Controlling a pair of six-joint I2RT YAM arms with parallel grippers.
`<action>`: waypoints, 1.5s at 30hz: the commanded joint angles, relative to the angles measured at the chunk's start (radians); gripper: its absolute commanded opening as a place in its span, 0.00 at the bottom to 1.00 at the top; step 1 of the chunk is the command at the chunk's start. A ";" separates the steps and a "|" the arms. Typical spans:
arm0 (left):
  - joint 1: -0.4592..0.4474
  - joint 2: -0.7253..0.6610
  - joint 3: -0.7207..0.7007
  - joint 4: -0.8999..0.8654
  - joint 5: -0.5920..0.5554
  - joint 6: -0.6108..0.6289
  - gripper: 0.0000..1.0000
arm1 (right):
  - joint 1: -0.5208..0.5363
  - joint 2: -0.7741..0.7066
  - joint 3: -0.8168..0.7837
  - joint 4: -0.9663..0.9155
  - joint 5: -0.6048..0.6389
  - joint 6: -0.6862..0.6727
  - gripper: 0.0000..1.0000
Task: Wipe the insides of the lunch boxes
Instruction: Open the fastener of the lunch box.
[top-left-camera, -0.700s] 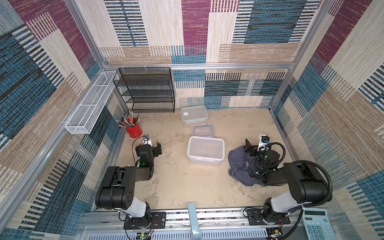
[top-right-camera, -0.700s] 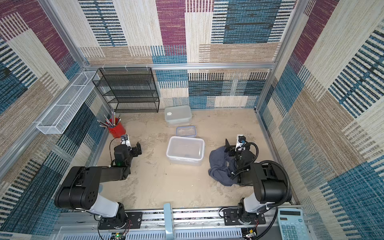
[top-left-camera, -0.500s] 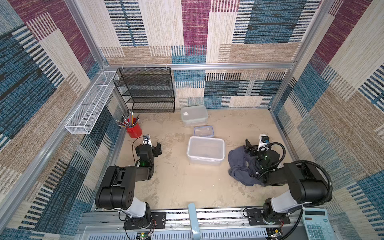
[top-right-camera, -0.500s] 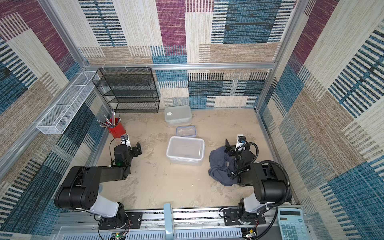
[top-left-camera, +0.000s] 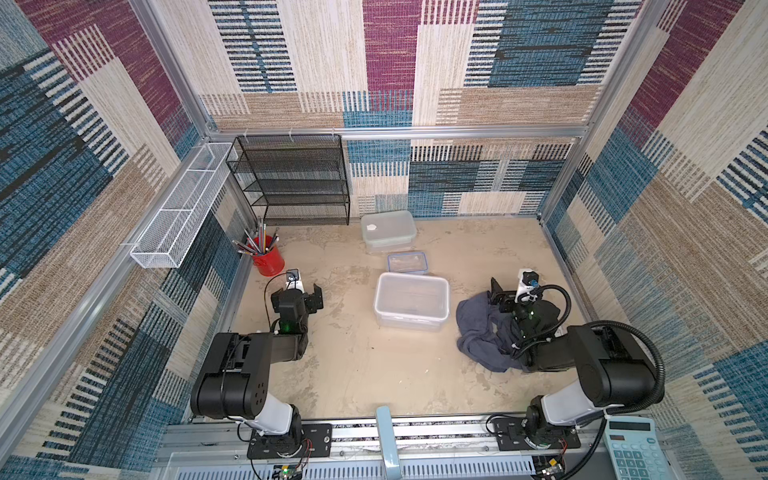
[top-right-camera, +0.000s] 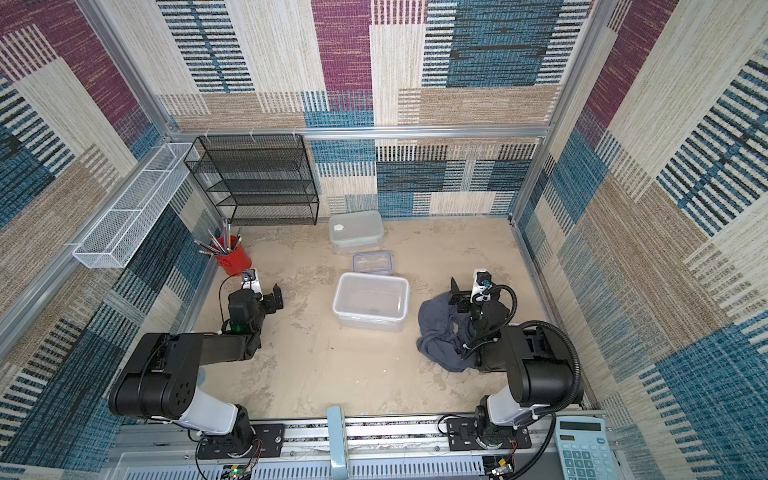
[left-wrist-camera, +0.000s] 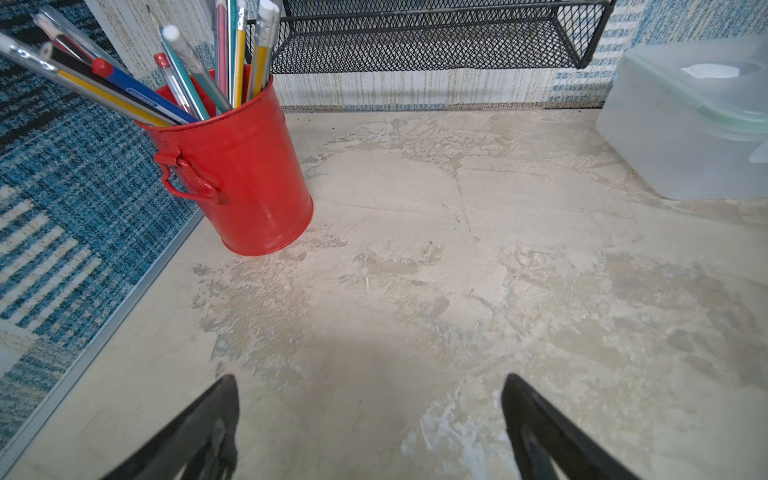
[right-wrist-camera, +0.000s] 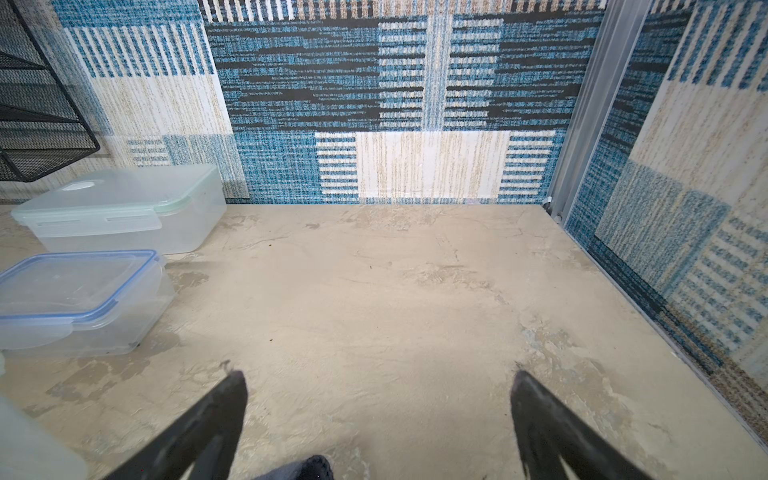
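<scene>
Three translucent lunch boxes stand mid-table with lids on: the large one, the small blue-rimmed one just behind it, and the medium green-rimmed one near the back wall. My left gripper rests low at the left, open and empty over bare table. To the right of the large box, my right gripper is also open and empty. It lies over the edge of a crumpled grey-blue cloth.
A red cup of pencils stands close ahead of the left gripper by the left wall. A black mesh rack sits at the back left, with a white wire basket on the left wall. A calculator lies outside the front rail.
</scene>
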 joint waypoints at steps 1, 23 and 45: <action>0.001 0.002 0.003 0.008 0.003 -0.002 0.99 | 0.001 0.001 0.005 0.027 -0.006 0.006 0.99; -0.052 -0.410 0.344 -0.782 0.248 -0.228 0.78 | 0.005 -0.274 0.393 -0.848 -0.199 0.157 0.89; -0.330 -0.104 0.675 -1.252 0.480 -0.328 0.86 | 0.297 -0.521 0.121 -0.756 -0.249 0.865 0.89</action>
